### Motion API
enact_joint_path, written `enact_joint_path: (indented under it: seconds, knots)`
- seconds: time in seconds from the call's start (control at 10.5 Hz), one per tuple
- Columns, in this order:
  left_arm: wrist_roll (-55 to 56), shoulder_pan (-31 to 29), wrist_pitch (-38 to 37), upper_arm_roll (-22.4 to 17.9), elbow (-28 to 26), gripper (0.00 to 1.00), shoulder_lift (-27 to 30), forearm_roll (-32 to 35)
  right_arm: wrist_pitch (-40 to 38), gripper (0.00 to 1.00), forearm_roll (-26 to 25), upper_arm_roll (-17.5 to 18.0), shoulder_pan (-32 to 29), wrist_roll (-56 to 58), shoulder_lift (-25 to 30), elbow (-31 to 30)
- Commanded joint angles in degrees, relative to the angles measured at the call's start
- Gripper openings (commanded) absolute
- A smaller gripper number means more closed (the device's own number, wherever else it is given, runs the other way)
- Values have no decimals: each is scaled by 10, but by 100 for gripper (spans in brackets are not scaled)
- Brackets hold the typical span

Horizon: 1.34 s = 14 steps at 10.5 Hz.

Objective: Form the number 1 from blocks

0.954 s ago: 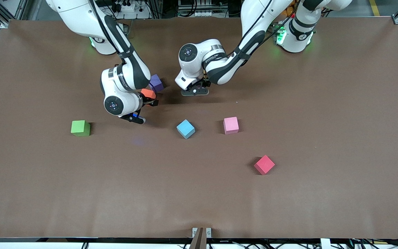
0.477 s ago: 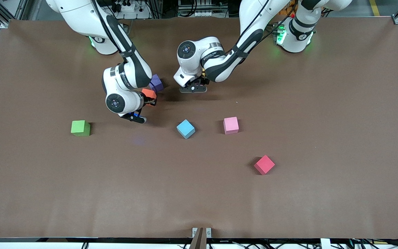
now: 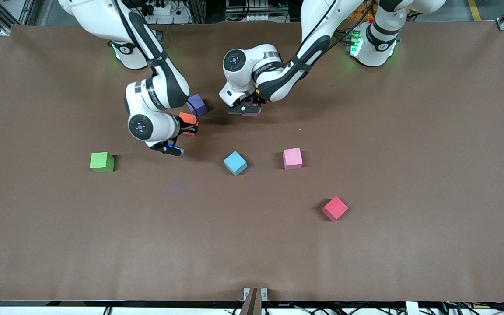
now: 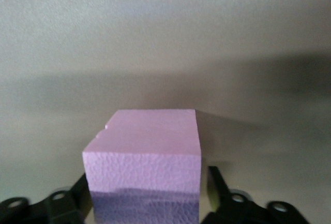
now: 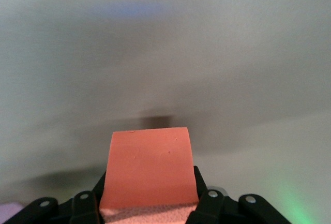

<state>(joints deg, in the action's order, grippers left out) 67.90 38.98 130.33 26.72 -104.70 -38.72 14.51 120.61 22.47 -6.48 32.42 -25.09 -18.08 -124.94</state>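
Barely started: no digit formed yet, blocks scattered over the table (image 3: 409,131). Right gripper (image 3: 189,125) pinching the orange block (image 3: 187,119), just beside the purple block (image 3: 196,104) near the robots' bases. Left gripper (image 3: 245,109) spread around a pink block (image 4: 147,162), fingers (image 4: 217,185) standing just clear of its sides, block seemingly resting on the table toward the middle. Second pink block (image 3: 292,158), blue block (image 3: 235,162) and green block (image 3: 101,161) in a loose row nearer the camera; red block (image 3: 334,208) nearest. Yellow block barely visible behind the left gripper. All still to be lined up. Lettering on the arms too small to read.
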Motion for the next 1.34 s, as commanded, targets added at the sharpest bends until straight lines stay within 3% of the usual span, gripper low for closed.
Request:
enact_joint_path:
  seconds: [0.0,0.19,0.38,0.48,0.76,1.05,1.24]
  knots:
    - [9,-20,-31,-4,2,100,50,9,-16,54,3,-12,-17,56,44,-12]
    - [9,-72,-36,-5,19,100,89,10,-16,54,2,-18,-17,72,48,-11]
    - [3,-135,-80,-6,72,100,92,19,-16,54,-28,-18,-7,77,53,-1]
    - [-3,-162,-91,-6,75,100,96,19,-13,53,-57,-18,18,69,51,8]
    - [-95,-283,-91,-5,87,100,97,21,1,52,-58,-17,104,-16,40,41]
    - [-17,-322,-91,-13,140,100,40,19,66,52,-51,-16,171,-87,-4,71]
    - [12,-316,-91,-54,177,100,10,13,65,52,-51,-16,193,-126,-42,118]
